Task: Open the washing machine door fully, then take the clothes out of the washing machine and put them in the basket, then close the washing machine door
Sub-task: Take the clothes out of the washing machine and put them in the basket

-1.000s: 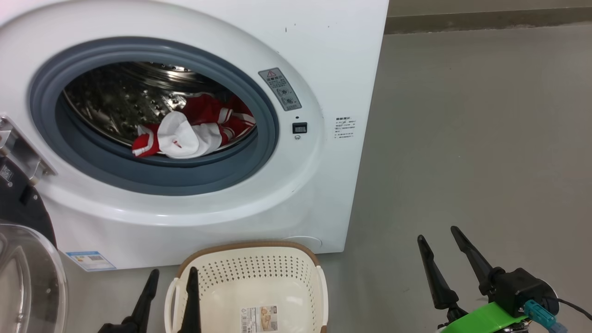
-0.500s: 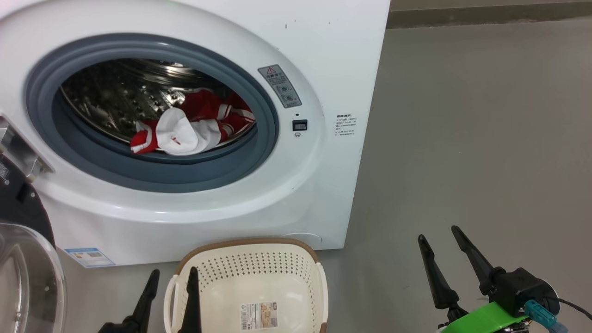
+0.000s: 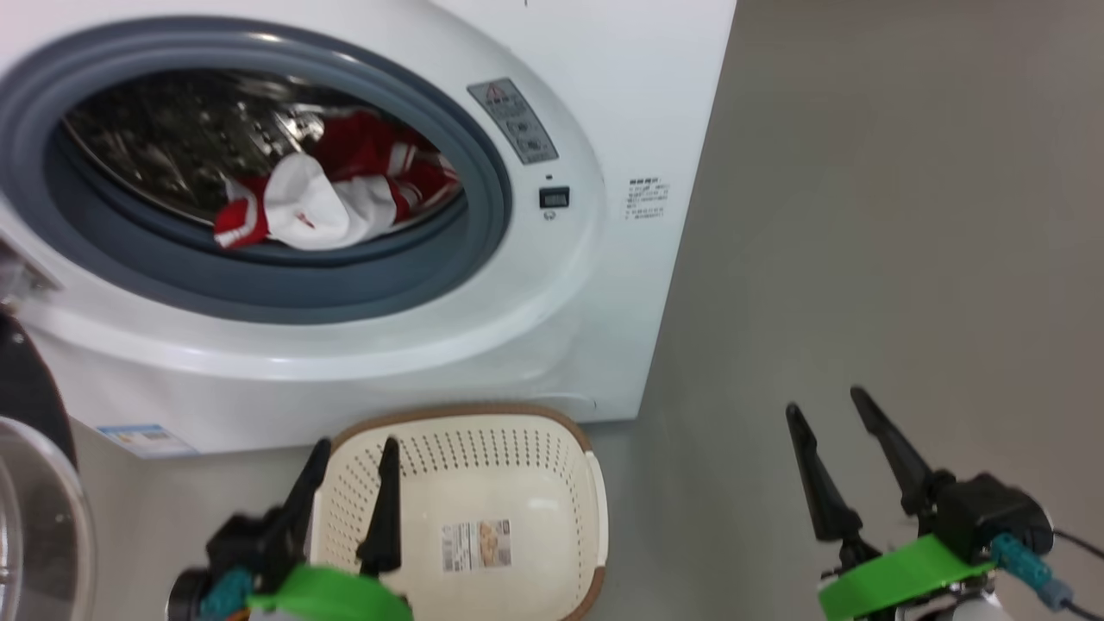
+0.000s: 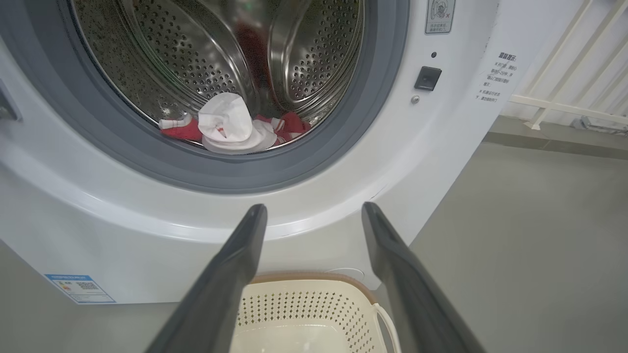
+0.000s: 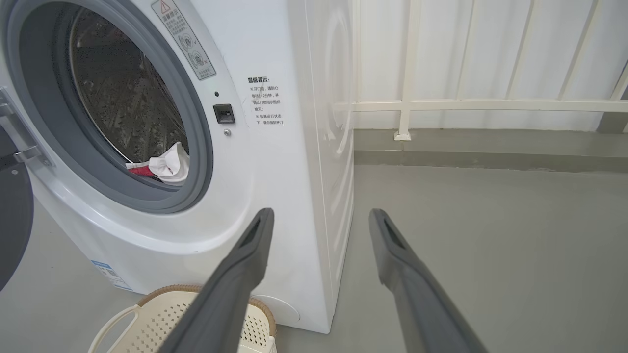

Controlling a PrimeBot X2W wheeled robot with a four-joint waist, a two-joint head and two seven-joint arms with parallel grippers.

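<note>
**Door swung open, clothes lying in the drum, both hands empty**

The big white boxy front-loading washing machine [image 3: 604, 86] is standing on a grey floor [image 3: 862, 216], with a white railing [image 5: 466, 105] running behind it. Its large round door with a glossy black rim and bulging clear glass window [image 3: 34, 517] is hanging open at the machine's left, well clear of the drum mouth. A grey rubber ring [image 3: 259, 293] is framing that mouth, and nothing is blocking it.

The small cream-white perforated plastic basket with a brown woven-look rim [image 3: 466, 431] is sitting on the floor just in front of the machine, below the mouth, holding only its label sticker [image 3: 476, 545].

The soft red and white clothes [image 3: 319, 203] are lying bunched at the front lip of the perforated steel drum [image 4: 196, 59], just behind the ring.

The left hand [image 3: 356, 448] is hovering over the basket's left side, fingers spread apart and gripping nothing. The right hand [image 3: 825, 404] is hanging over bare floor to the right of the machine, fingers likewise apart and empty.

A blue sticker [image 3: 142, 438] is showing low on the machine's front.
</note>
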